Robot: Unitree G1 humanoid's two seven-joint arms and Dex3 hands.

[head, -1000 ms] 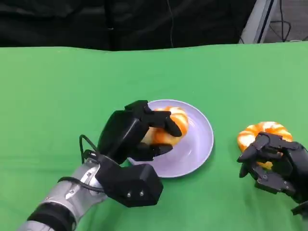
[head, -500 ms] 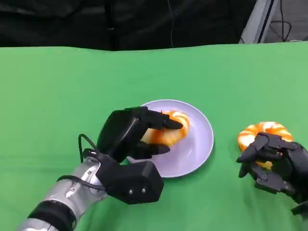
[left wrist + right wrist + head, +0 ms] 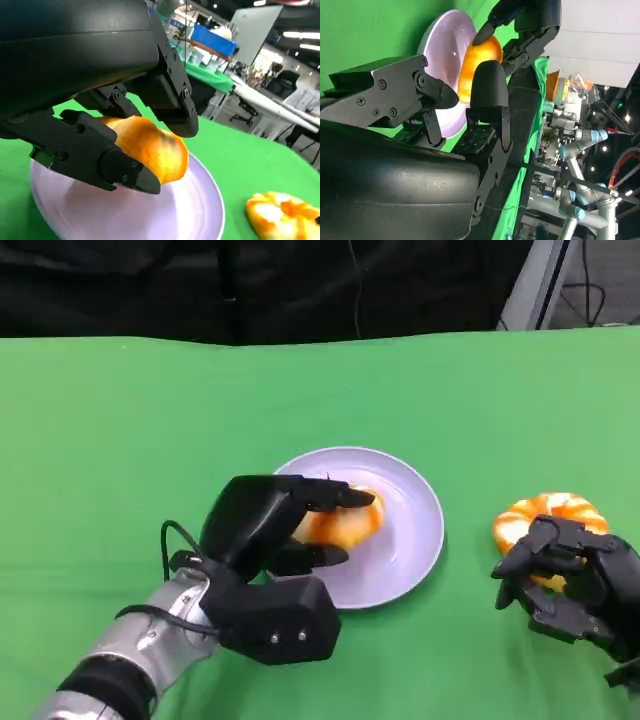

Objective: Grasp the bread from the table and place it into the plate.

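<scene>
— Looking at your left hand (image 3: 275, 525) first: what is it doing?

— Its fingers are opening to let go of a piece of bread (image 3: 340, 523), thumb under and the others over the top, with the bread low over the lavender plate (image 3: 415, 540). The left wrist view shows the bread (image 3: 150, 150) just above the plate's surface (image 3: 165, 215); you can't tell if it touches.

— So how far along are you?

— I'd judge this piece nearly placed: you only need to finish spreading the fingers and draw the forearm clear toward the near left.

— And the rest?

— A second bread (image 3: 545, 515) sits on the green table (image 3: 150, 420), right of the plate and apart from it. Your right hand (image 3: 570, 580) hovers still at its near side, fingers curled and empty.
</scene>
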